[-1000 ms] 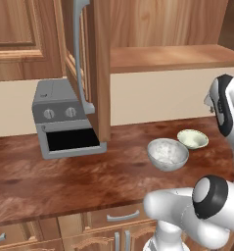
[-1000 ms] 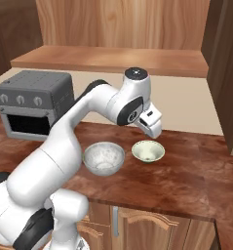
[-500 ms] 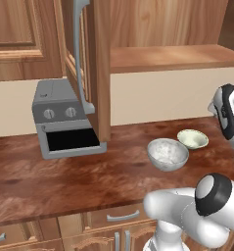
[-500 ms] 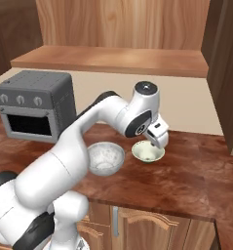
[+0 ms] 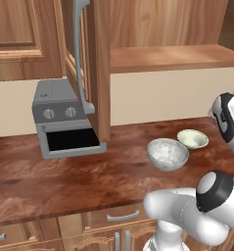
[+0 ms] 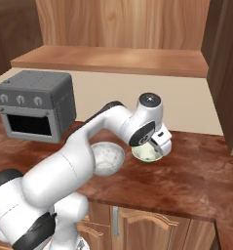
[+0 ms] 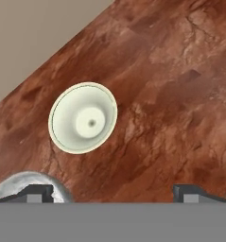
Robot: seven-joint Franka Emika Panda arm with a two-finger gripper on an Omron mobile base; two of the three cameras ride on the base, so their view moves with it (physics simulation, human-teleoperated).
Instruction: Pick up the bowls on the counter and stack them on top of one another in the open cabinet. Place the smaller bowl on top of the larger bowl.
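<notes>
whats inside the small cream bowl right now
Nothing: the hand view looks straight into the small cream bowl and shows only its bare bottom. In the right base view the gripper covers part of it.

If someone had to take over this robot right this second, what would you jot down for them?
Gripper: open, empty, hovering above the smaller cream bowl.
Both bowls sit on the counter; the larger grey bowl stands beside the cream one, apart from it.
Open cabinet shelf: nothing on it.
Done: nothing stacked yet.
Left: put the grey bowl on the shelf, then the cream bowl inside it.
</notes>
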